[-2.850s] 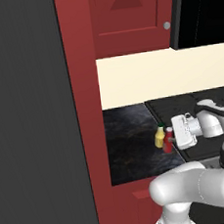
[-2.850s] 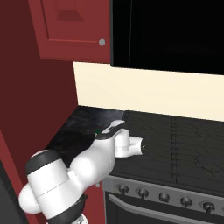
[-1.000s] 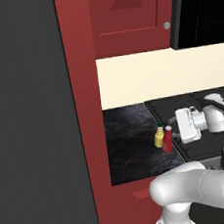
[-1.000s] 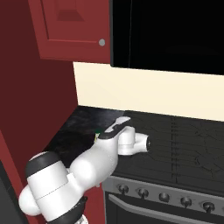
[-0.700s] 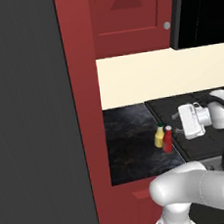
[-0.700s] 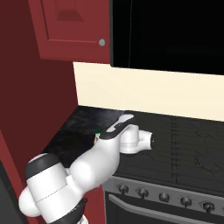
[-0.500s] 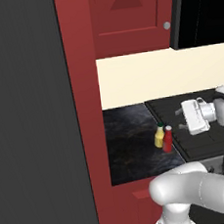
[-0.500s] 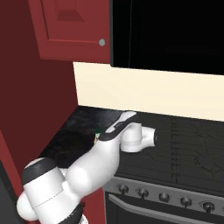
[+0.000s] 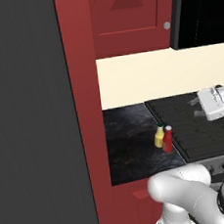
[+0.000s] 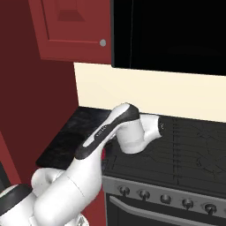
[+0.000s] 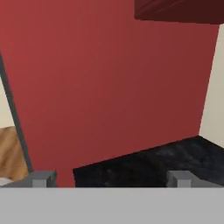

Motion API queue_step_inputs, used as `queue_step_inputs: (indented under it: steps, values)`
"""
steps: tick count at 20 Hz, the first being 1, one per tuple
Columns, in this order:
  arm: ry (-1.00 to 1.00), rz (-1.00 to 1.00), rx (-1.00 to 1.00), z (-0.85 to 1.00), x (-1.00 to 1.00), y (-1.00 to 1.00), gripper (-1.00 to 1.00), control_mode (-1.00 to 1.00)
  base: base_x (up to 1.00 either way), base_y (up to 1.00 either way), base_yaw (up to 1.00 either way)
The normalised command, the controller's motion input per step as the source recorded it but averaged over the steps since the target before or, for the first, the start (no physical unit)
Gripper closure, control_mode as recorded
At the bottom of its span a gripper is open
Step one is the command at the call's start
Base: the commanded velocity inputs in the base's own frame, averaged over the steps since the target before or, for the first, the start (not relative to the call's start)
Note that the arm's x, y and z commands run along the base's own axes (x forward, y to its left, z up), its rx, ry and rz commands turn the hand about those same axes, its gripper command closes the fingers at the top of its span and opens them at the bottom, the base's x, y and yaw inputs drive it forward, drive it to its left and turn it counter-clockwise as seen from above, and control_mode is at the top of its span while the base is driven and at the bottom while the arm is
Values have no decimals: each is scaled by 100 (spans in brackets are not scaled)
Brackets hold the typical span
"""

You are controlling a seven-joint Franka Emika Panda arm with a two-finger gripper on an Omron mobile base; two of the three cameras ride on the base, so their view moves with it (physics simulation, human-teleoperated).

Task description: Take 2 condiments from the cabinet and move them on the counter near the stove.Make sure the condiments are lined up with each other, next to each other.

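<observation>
desk: black marble-like desk, glossy, faint veins
cabinet: dark red panelled wooden cabinet, matt
stove: black ridged-grate stove, steel front
bottles: yellow bottle, slim red bottle, smooth plastic

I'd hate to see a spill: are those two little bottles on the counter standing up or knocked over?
Both stand upright: the yellow bottle and the red bottle sit side by side on the counter, caps on top, beside the stove.
</observation>
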Motion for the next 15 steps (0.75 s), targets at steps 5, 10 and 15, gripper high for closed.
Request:
queue_step_inputs:
  steps: [5, 10, 15]
  values:
    - [44, -20, 0, 95, -71, 19, -100, -100, 0, 0, 0]
    - [42, -27, -5, 39, -65, 37, -100, -100, 0, 0, 0]
    - [32, -29, -20, 0, -51, 52, -100, -100, 0, 0, 0]
